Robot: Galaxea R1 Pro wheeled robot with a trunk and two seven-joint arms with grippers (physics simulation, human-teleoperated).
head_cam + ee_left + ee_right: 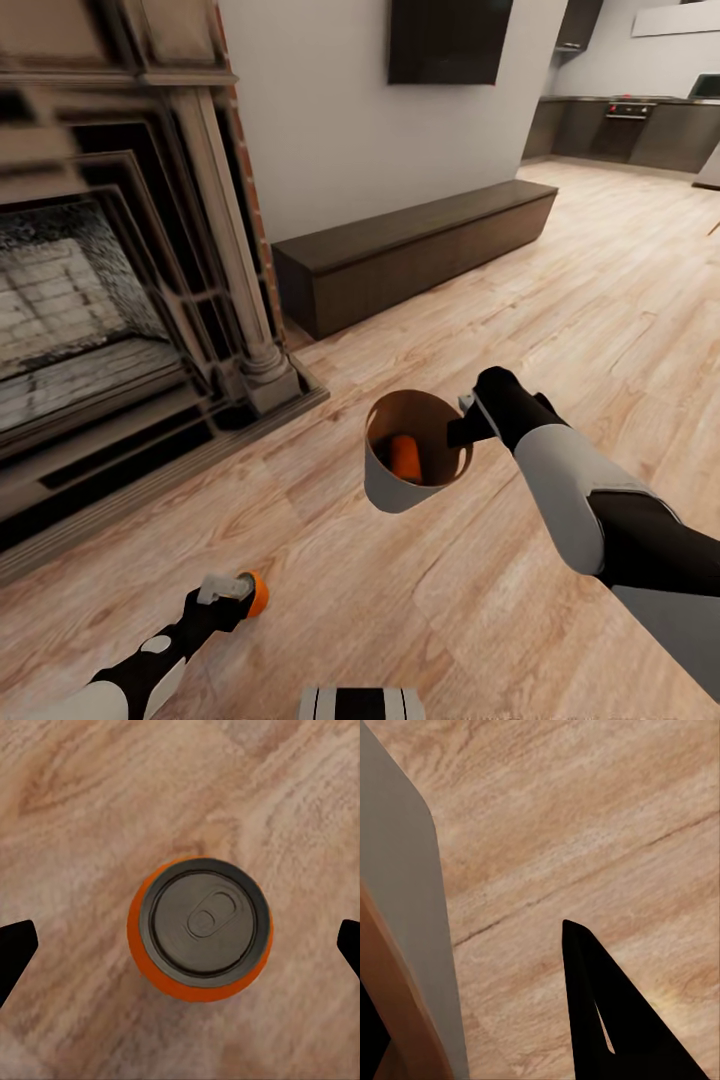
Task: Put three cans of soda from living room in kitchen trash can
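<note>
Lining up left gripper [180,949] over soda can [199,928] standing upright on wood floor [560,300] in living room, near fireplace [110,300]. Fingers spread wide either side of can, nothing held. My right gripper [466,424] clamped on rim of trash can [400,492], bin carried off floor; one orange can [405,457] already inside. Step in hand: picking up another can. Next, I judge: descend straight, keep can centred, close, then lift to bin.

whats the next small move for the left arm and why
Probably lower the left gripper straight down and shut it on the soda can: the can stands upright on the floor, centred between the open fingers. The right gripper holds the trash can.
</note>
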